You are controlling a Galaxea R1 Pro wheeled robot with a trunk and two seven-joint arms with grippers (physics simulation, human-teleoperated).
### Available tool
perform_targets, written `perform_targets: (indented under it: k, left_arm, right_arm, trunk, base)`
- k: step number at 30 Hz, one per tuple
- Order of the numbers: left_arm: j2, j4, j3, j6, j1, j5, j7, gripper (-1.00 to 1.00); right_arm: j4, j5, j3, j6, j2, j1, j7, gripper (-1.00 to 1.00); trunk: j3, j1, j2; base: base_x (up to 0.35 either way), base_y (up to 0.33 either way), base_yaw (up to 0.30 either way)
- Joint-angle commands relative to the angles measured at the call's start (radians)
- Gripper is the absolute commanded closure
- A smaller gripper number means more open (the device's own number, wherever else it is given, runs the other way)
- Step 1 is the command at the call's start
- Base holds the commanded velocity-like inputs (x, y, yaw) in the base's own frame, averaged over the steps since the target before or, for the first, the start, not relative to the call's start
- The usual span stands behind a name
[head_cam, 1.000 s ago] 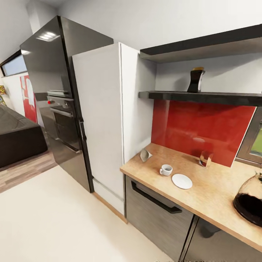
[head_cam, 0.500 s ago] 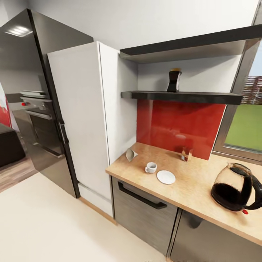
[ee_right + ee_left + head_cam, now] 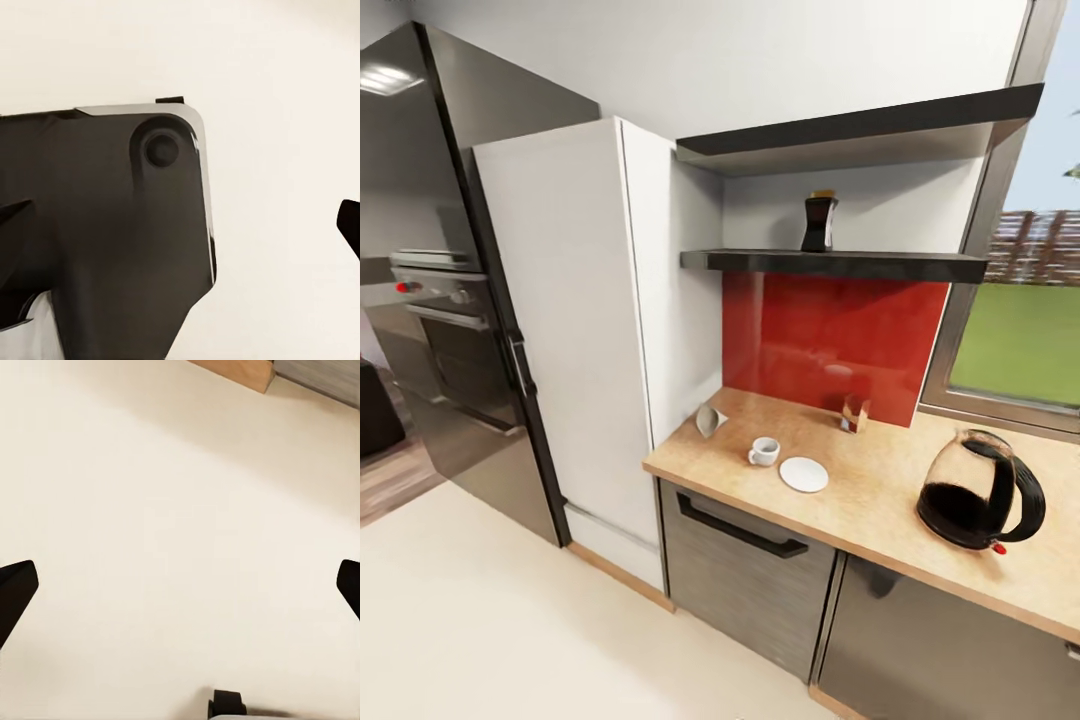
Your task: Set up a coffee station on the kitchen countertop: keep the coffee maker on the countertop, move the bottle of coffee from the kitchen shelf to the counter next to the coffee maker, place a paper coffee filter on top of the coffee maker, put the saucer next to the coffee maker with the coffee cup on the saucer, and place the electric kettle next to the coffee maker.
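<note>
In the head view the robot is on its way toward the counter (image 3: 880,500), so the step in hand looks like the approach, with no item picked up yet. The jar (image 3: 819,222) stands on the lower shelf (image 3: 900,265), high above the worktop; the cup (image 3: 764,451) sits just beside the saucer (image 3: 804,474), not on it, and a folded filter (image 3: 706,419) lies near the counter's corner by the white cabinet (image 3: 560,330). The kettle (image 3: 980,490) stands well apart from them toward the window (image 3: 1025,340), and a small glass (image 3: 854,413) rests against the red backsplash (image 3: 830,340). In the left wrist view the left pincer (image 3: 180,589) has its fingertips (image 3: 15,592) spread wide apart, with bare cream floor (image 3: 172,532) between them and every task item far off. In the right wrist view the right pincer (image 3: 180,217) is likewise spread, with the robot's dark base (image 3: 105,225) beneath it. Next, I judge, the base must close in and an arm rise to shelf height for the jar. Against the earlier head pictures the whole scene has slid leftward: the camera has swung, bringing the full kettle and window into sight, while the things themselves lie as they did.
</note>
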State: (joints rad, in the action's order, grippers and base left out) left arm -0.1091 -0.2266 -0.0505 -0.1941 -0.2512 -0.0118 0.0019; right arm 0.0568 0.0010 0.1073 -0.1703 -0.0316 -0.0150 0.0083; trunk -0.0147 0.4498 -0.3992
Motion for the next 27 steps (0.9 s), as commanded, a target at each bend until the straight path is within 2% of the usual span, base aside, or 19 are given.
perform_targets:
  k: [1, 14, 15, 20, 23, 27]
  left_arm:
    - [0.0, 0.001, -0.003, -0.003, 0.0, -0.001, 0.0, -1.0]
    - [0.0, 0.001, -0.003, -0.003, 0.0, -0.001, 0.0, -1.0]
    - [0.01, -0.001, 0.008, -0.001, -0.001, 0.002, -0.005, -1.0]
    - [0.023, -0.024, 0.032, 0.006, -0.014, 0.02, -0.013, -1.0]
    - [0.029, -0.082, 0.043, 0.011, -0.033, 0.027, -0.023, -1.0]
    - [0.029, -0.18, 0.047, 0.027, -0.065, 0.03, -0.072, -1.0]
  right_arm:
    - [-0.001, 0.0, 0.006, -0.004, 0.0, 0.0, 0.001, -1.0]
    - [0.004, -0.004, 0.012, -0.005, 0.001, 0.0, -0.002, -1.0]
    - [0.005, -0.006, 0.013, -0.005, 0.001, 0.0, -0.005, -1.0]
    - [0.004, -0.006, 0.014, -0.005, 0.001, 0.0, -0.005, -1.0]
    - [0.003, -0.006, 0.014, -0.005, 0.001, 0.0, -0.005, -1.0]
    - [0.003, -0.006, 0.013, -0.005, 0.001, 0.0, -0.005, -1.0]
  trunk:
    - [0.0, 0.0, -0.001]
    - [0.0, 0.0, -0.001]
    - [0.0, 0.0, -0.001]
    - [-0.001, 0.0, -0.001]
    - [-0.002, 0.0, -0.001]
    - [-0.003, 0.0, -0.001]
  base:
    - [-0.038, 0.036, -0.001]
    - [-0.006, 0.005, 0.0]
    - [0.0, 0.0, -0.174]
    - [0.0, 0.0, -0.251]
    - [0.0, 0.0, -0.282]
    - [0.0, 0.0, -0.288]
